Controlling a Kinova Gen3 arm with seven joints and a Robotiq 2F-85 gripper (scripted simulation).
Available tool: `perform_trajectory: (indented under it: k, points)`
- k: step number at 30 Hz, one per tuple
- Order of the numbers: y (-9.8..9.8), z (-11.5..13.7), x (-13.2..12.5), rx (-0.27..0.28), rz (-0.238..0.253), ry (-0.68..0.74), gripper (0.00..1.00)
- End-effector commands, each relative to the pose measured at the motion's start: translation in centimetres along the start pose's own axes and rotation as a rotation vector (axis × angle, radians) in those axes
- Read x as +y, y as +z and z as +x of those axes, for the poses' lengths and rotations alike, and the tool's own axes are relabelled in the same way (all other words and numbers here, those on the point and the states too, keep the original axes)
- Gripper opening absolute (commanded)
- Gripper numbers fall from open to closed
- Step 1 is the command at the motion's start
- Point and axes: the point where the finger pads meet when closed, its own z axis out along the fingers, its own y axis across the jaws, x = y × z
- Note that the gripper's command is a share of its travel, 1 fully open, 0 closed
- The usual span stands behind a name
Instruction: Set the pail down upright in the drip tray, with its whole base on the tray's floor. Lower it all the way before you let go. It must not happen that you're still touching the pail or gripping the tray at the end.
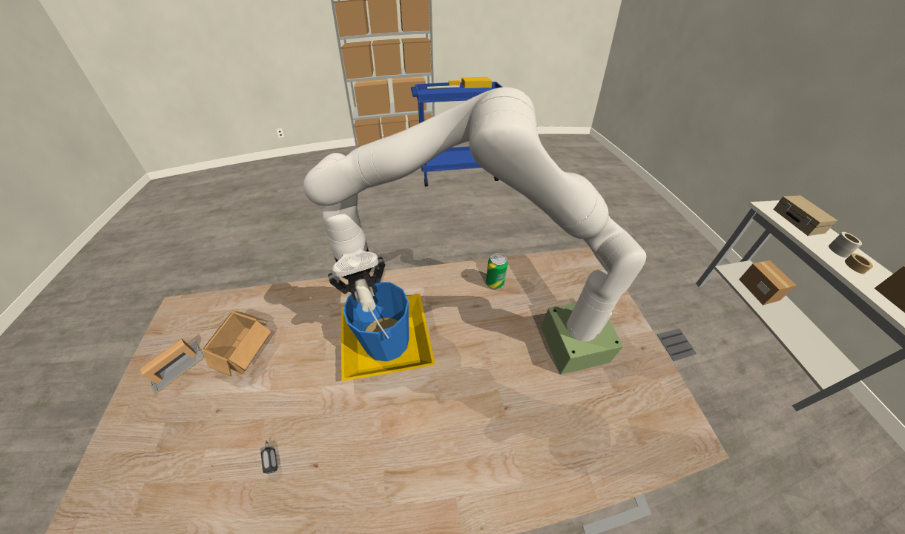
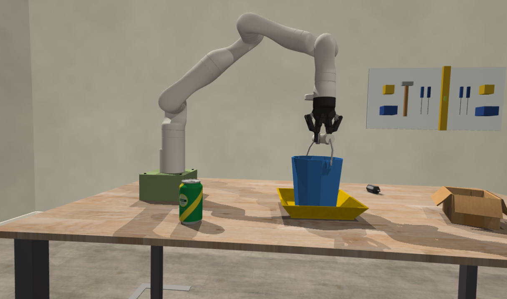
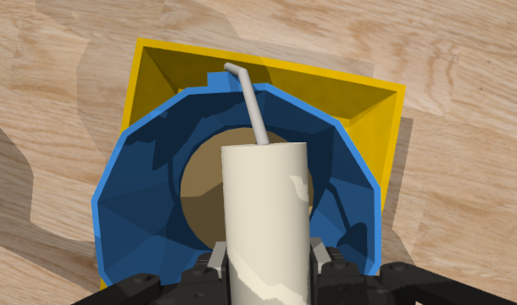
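Observation:
The blue pail (image 1: 377, 331) (image 2: 316, 182) (image 3: 136, 199) stands upright inside the yellow drip tray (image 1: 419, 355) (image 2: 322, 212) (image 3: 339, 93), its lower part below the tray's rim. Its wire bail rises straight up to a cream handle grip (image 2: 323, 138) (image 3: 264, 212). My gripper (image 1: 359, 284) (image 2: 323, 136) (image 3: 269, 260) is directly above the pail and is shut on that handle grip. In the wrist view the grip hides part of the pail's tan bottom. I cannot tell whether the base touches the tray's floor.
A green can (image 1: 496, 271) (image 2: 190, 201) stands between the tray and the arm's green base (image 1: 580, 342) (image 2: 168, 185). An open cardboard box (image 1: 237, 342) (image 2: 469, 206), a wooden-handled tool (image 1: 170, 362) and a small dark object (image 1: 268, 457) (image 2: 372, 188) lie on the table.

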Motion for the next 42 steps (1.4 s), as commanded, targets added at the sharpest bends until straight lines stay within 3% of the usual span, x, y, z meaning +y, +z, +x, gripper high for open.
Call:
perform_trajectory:
  k: [1,35,36,42]
  points:
    - [-0.14,-0.03,0.05,-0.001,-0.003,0.0,0.1]
    - [-0.14,-0.03,0.05,-0.001,-0.003,0.0,0.1]
    - [-0.14,-0.03,0.05,-0.001,-0.003,0.0,1.0]
    - [-0.14,-0.03,0.05,-0.001,-0.003,0.0,1.0]
